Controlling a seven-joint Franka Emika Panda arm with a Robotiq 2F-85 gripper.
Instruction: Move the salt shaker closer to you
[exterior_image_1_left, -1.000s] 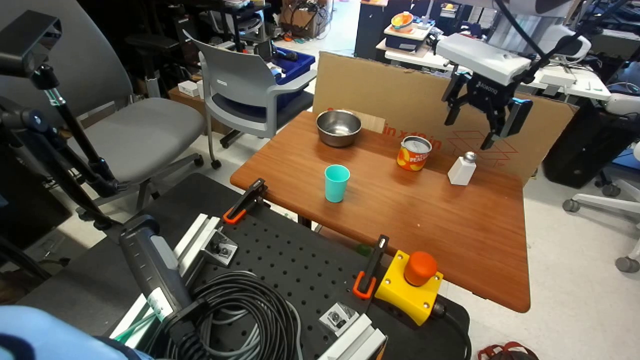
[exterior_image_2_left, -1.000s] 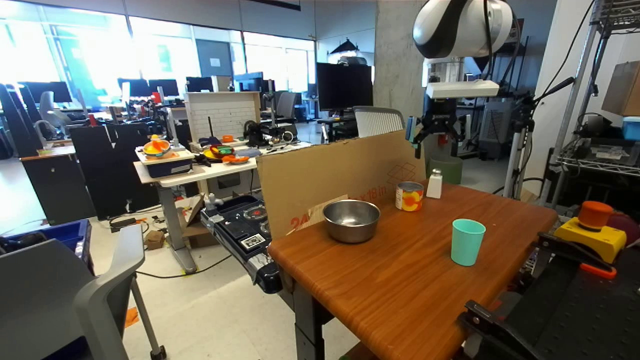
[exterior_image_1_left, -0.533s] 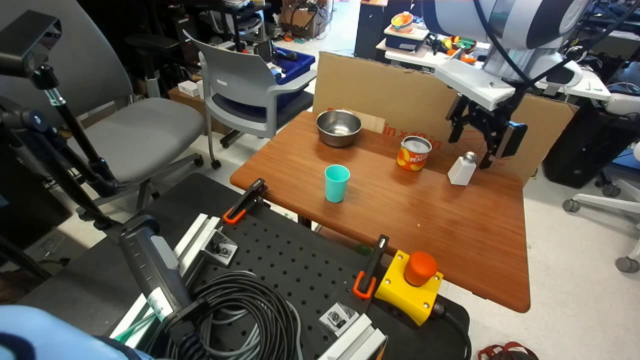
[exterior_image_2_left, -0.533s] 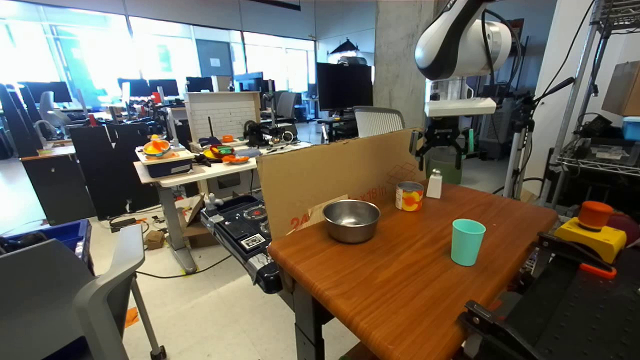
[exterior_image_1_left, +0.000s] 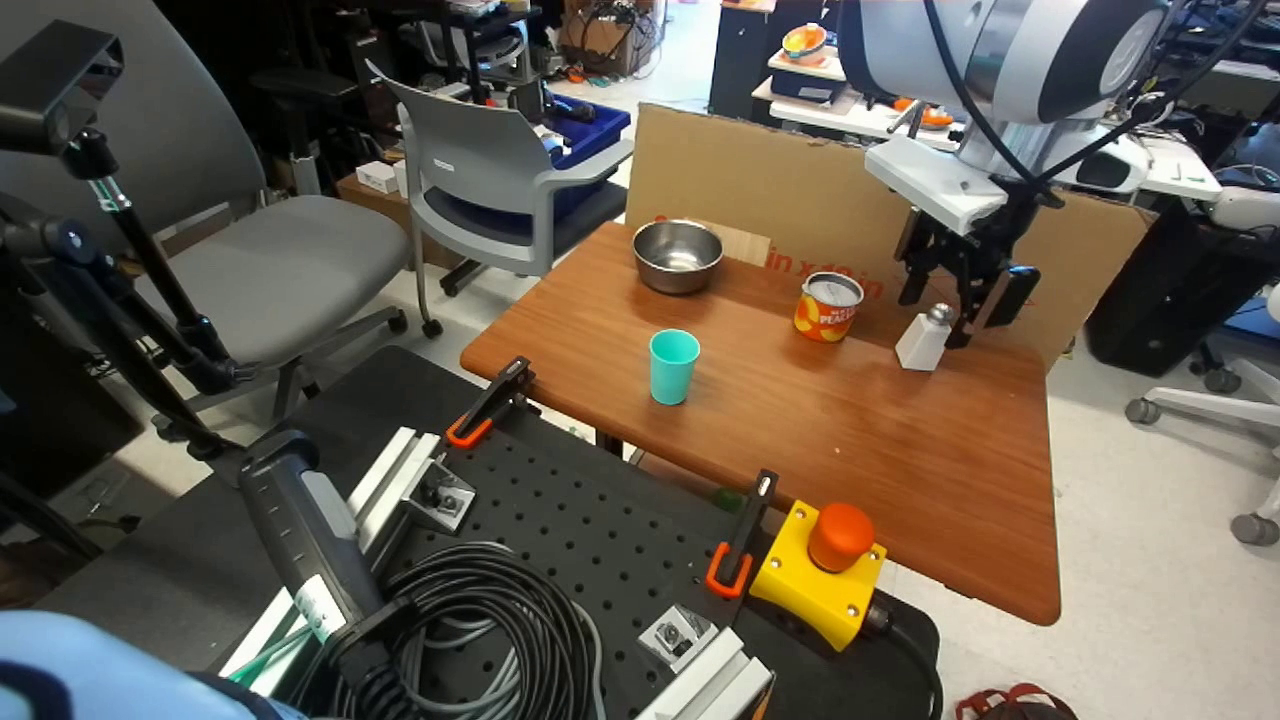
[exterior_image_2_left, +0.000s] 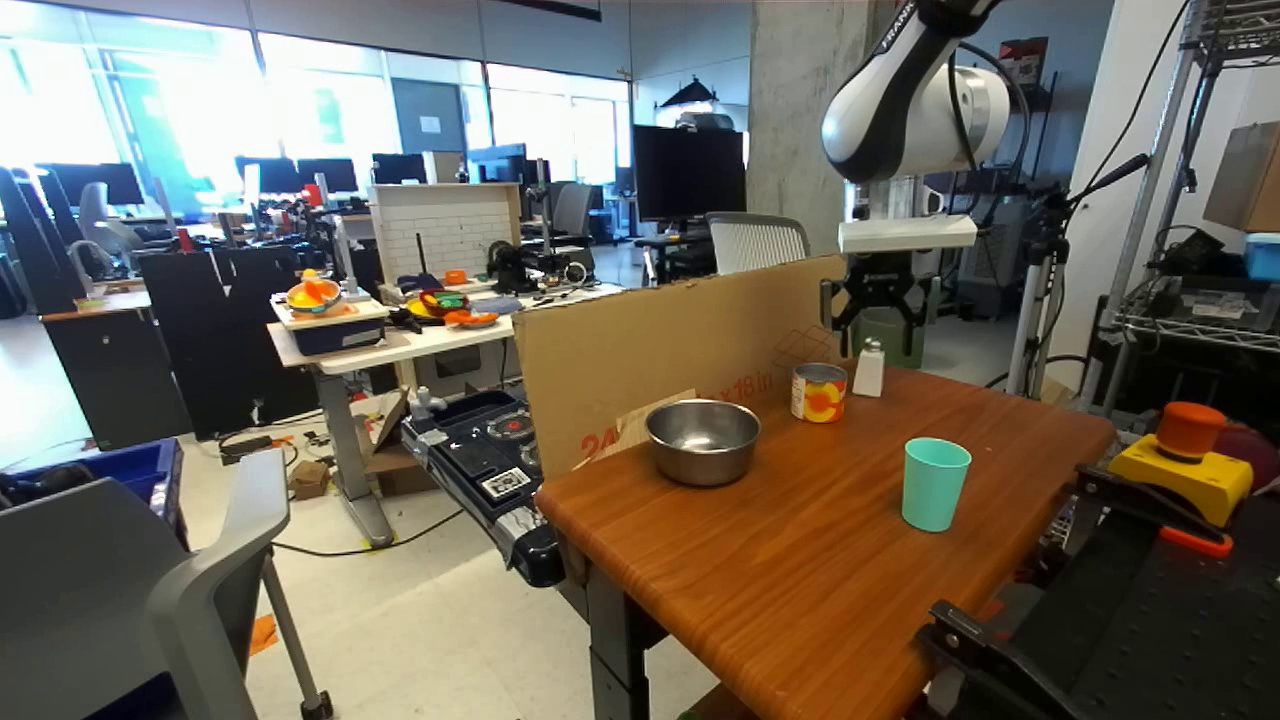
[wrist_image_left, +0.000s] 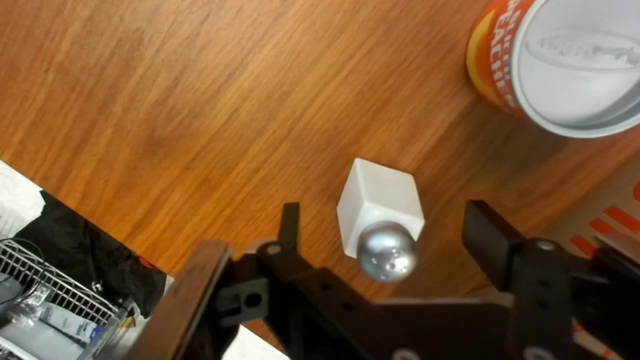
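Observation:
The salt shaker is a white, tapered bottle with a rounded silver top. It stands upright on the wooden table near the cardboard, and shows in both exterior views (exterior_image_1_left: 921, 346) (exterior_image_2_left: 868, 376) and in the wrist view (wrist_image_left: 390, 192). My gripper (exterior_image_1_left: 935, 318) is open and points down at the shaker, low over the table. In the wrist view the gripper (wrist_image_left: 381, 212) has one finger on each side of the shaker's silver top, with gaps on both sides. Nothing is held. In an exterior view the gripper (exterior_image_2_left: 878, 348) hangs just above and behind the shaker.
An orange-labelled can (exterior_image_1_left: 828, 308) stands beside the shaker. A metal bowl (exterior_image_1_left: 677, 258) and a teal cup (exterior_image_1_left: 673, 368) stand farther along the table (exterior_image_1_left: 900, 470). A cardboard sheet (exterior_image_1_left: 740, 170) rises along the table's far edge, close to the gripper. A yellow button box (exterior_image_1_left: 815, 580) sits opposite.
My gripper has come down from well above the table to the height of the shaker's top, and moved closer to the shaker. It stays open. The shaker, can, bowl and cup have not moved.

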